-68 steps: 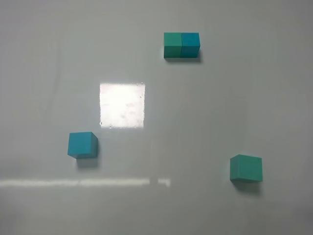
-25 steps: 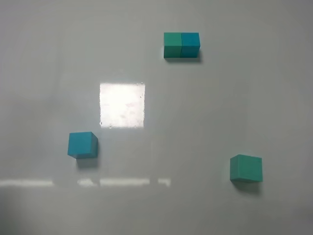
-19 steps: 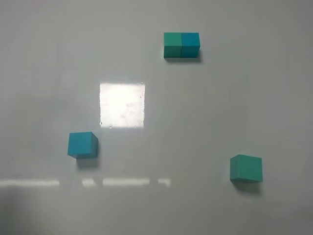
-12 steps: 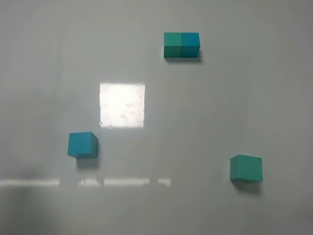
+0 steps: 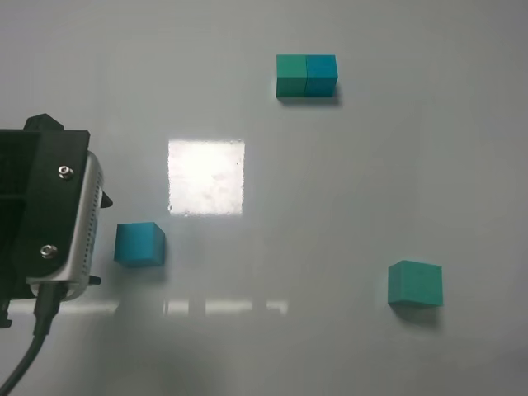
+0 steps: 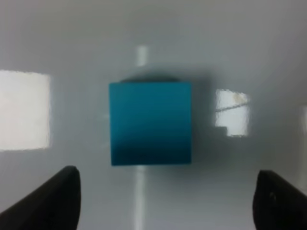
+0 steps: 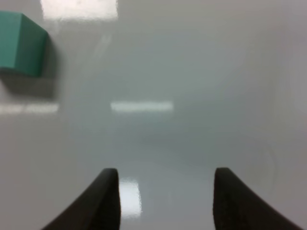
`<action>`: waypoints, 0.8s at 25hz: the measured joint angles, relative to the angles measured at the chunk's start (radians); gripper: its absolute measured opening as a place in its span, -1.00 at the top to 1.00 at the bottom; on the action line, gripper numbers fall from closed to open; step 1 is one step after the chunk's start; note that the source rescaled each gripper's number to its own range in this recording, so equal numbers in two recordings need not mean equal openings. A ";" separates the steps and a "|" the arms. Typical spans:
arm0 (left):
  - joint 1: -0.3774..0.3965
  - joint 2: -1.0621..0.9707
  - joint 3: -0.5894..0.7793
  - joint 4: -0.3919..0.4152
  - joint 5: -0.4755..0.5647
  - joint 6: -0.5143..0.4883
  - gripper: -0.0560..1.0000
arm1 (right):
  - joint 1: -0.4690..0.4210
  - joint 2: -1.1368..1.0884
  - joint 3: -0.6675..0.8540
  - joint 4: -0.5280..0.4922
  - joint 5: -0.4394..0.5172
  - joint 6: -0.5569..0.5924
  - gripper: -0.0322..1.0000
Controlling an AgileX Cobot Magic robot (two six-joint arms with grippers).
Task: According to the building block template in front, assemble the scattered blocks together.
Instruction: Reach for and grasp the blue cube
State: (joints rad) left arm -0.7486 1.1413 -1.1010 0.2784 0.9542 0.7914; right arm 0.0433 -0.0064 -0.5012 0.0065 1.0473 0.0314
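The building block template (image 5: 306, 76) lies at the far middle of the table, its sea-green cube left of its teal-blue cube. A loose teal-blue cube (image 5: 139, 244) sits at the left. A loose sea-green cube (image 5: 415, 284) sits at the right front. My left arm's wrist housing (image 5: 51, 216) hangs just left of the teal-blue cube and hides all but the tips of the fingers. In the left wrist view my left gripper (image 6: 167, 194) is open, with the teal-blue cube (image 6: 150, 123) centred just ahead of it. My right gripper (image 7: 165, 194) is open and empty, and the sea-green cube (image 7: 20, 44) lies ahead, off to one side.
The white table (image 5: 346, 190) is glossy, with a bright square light reflection (image 5: 206, 176) left of centre. A black cable (image 5: 29, 346) hangs from the left wrist housing at the front left.
My left arm has come into the exterior view from the left and now hangs next to the teal-blue cube. None of the blocks has moved.
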 joint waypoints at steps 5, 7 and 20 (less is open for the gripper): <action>-0.136 0.060 0.000 0.193 0.036 -0.172 -1.00 | 0.000 0.000 0.000 0.000 0.000 0.000 0.90; -0.150 0.078 0.000 0.223 0.039 -0.211 -1.00 | 0.000 0.000 0.000 0.000 0.000 0.000 0.90; -0.151 0.179 -0.003 0.290 -0.008 -0.241 -1.00 | 0.000 0.000 0.000 0.000 0.000 0.000 0.90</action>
State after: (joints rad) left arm -0.8999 1.3203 -1.1041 0.5688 0.9465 0.5504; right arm 0.0433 -0.0064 -0.5012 0.0065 1.0473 0.0314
